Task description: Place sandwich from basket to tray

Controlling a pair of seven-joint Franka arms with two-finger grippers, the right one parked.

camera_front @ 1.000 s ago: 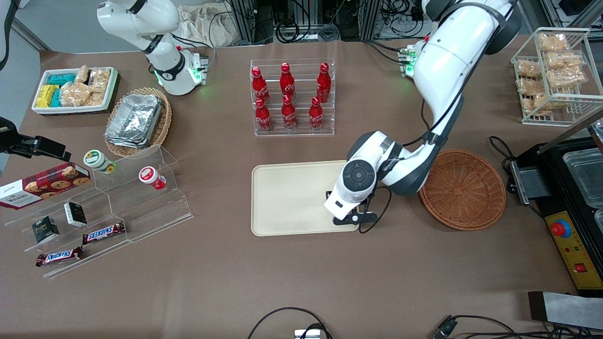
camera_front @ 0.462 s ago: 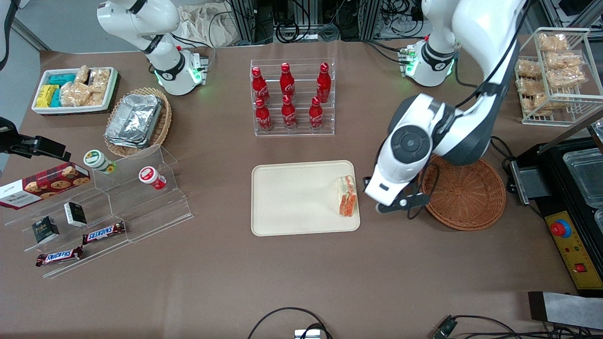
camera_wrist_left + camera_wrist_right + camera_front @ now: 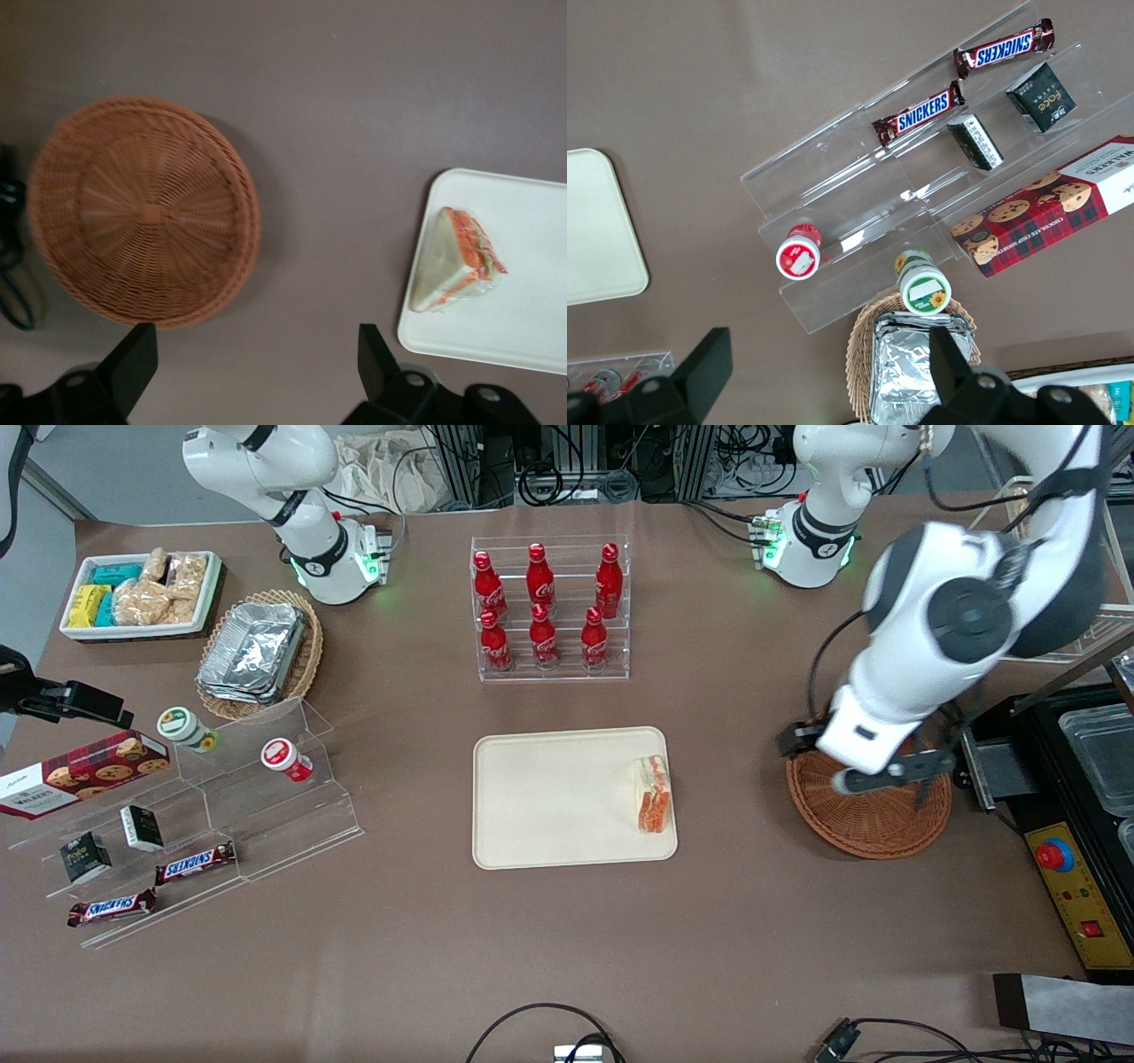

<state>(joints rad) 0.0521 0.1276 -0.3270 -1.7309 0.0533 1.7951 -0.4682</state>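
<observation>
The sandwich [image 3: 654, 795] [image 3: 456, 261], a white-bread wedge with orange and green filling, lies on the cream tray [image 3: 558, 797] [image 3: 532, 328] at the tray's end nearest the basket. Beside the tray, toward the working arm's end of the table, stands the round reddish-brown wicker basket [image 3: 873, 819] [image 3: 146, 208], with nothing in it. My gripper [image 3: 864, 760] [image 3: 255, 345] hangs open high above the basket's rim nearest the tray. Nothing is between its fingers [image 3: 137, 350]. The hand hides part of the basket in the front view.
A rack of red cola bottles [image 3: 549, 611] stands farther from the front camera than the tray. A black machine with a red button [image 3: 1063, 815] sits beside the basket, a wire rack of bagged snacks [image 3: 1036, 558] farther back. An acrylic stepped shelf [image 3: 204, 815] lies toward the parked arm's end.
One second ago the gripper was low at the tray's edge, hiding the sandwich. It has since let go, risen and swung away to above the basket; the sandwich stays on the tray.
</observation>
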